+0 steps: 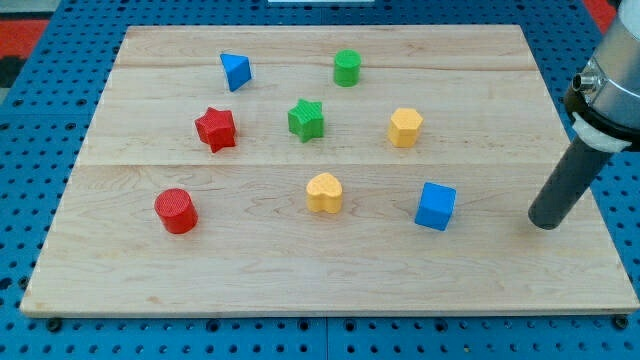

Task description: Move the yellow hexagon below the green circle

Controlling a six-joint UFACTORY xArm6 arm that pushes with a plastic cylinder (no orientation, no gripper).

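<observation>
The yellow hexagon [405, 127] sits right of the board's centre. The green circle [347, 67] stands near the view's top, up and to the left of the hexagon. My tip [544, 222] rests on the board near its right edge, well to the right of and below the yellow hexagon, and well to the right of the blue cube [436, 206]. It touches no block.
A green star [307, 119] lies left of the hexagon. A yellow heart [324, 192] lies below centre. A red star [216, 129], a blue triangle [235, 71] and a red cylinder [176, 210] are on the left half. The wooden board [300, 285] lies on blue pegboard.
</observation>
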